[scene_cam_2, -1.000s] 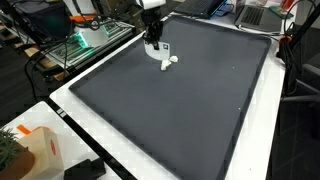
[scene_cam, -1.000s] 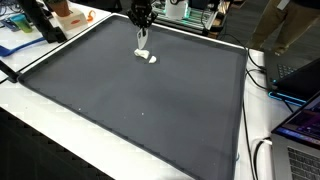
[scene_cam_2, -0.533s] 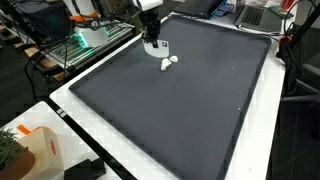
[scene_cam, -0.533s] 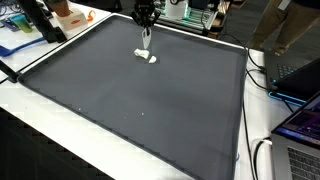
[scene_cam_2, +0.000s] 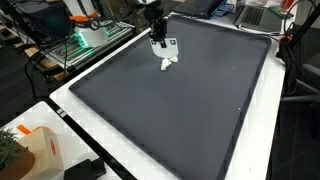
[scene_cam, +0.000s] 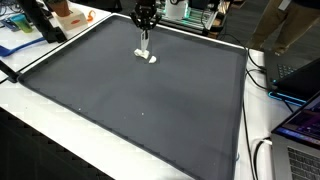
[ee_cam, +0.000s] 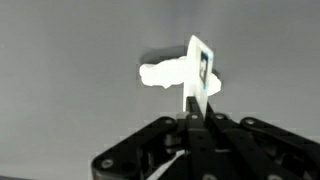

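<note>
I am pinching a white card (ee_cam: 200, 72) in my hand (ee_cam: 196, 118), the jaws pressing almost together with only the card's thin body between them. In the wrist view the card is rising out of my fingertips and turning nearly edge-on to the camera. Its face is showing only as a narrow strip with a dark mark that I cannot read. My own fingers are covering its lower end. Behind it a white lump (ee_cam: 165, 72) is lying on the grey mat (ee_cam: 60, 60). The card is cutting across the lump's right end, and from here I cannot tell whether the two are touching.

In both exterior views I am hanging over the mat close to its far edge, near a far corner. The card (scene_cam: 144, 42) is pointing straight down from my hand (scene_cam: 145, 28), with the lump (scene_cam: 149, 58) lying just under its tip. The card (scene_cam_2: 167, 45) and the lump (scene_cam_2: 167, 63) are showing so small and bright that any gap between them is hard to make out. The lump's shape is reading only as a couple of pale blobs. My arm is running out of the top of both pictures.

The mat is lying on a white table (scene_cam: 60, 115), and the frame is clipping its near corner. A laptop (scene_cam: 300, 125) is sitting past the mat's side edge, cut off by the picture's border, and a cream box (scene_cam_2: 40, 150) is standing on another table beside this one.
</note>
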Robot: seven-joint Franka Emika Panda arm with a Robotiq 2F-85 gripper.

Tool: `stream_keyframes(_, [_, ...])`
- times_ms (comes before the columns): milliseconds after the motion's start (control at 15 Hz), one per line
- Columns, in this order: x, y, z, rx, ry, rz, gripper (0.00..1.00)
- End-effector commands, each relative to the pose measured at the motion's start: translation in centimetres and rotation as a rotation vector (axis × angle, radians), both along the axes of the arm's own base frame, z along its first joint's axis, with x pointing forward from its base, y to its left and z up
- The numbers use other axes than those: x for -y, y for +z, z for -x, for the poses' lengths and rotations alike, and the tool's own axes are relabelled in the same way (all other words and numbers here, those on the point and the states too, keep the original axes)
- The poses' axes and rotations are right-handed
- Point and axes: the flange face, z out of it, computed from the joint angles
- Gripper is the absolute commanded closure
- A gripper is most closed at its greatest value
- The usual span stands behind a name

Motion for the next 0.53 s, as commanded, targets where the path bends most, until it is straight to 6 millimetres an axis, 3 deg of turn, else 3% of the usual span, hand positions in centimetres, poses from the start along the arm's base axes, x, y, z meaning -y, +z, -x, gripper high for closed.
stream_keyframes(0, [-0.4, -2.8, 0.4, 0.006, 0.014, 0.045, 0.99])
stream_keyframes(133, [0.2, -4.1, 0.3, 0.013, 0.024, 0.073, 0.99])
stream_keyframes(333, [3.6, -3.0, -0.8, -0.025, 0.019, 0.159, 0.99])
stream_keyframes(467, [3.4, -2.9, -1.7, -0.066, 0.006, 0.226, 0.99])
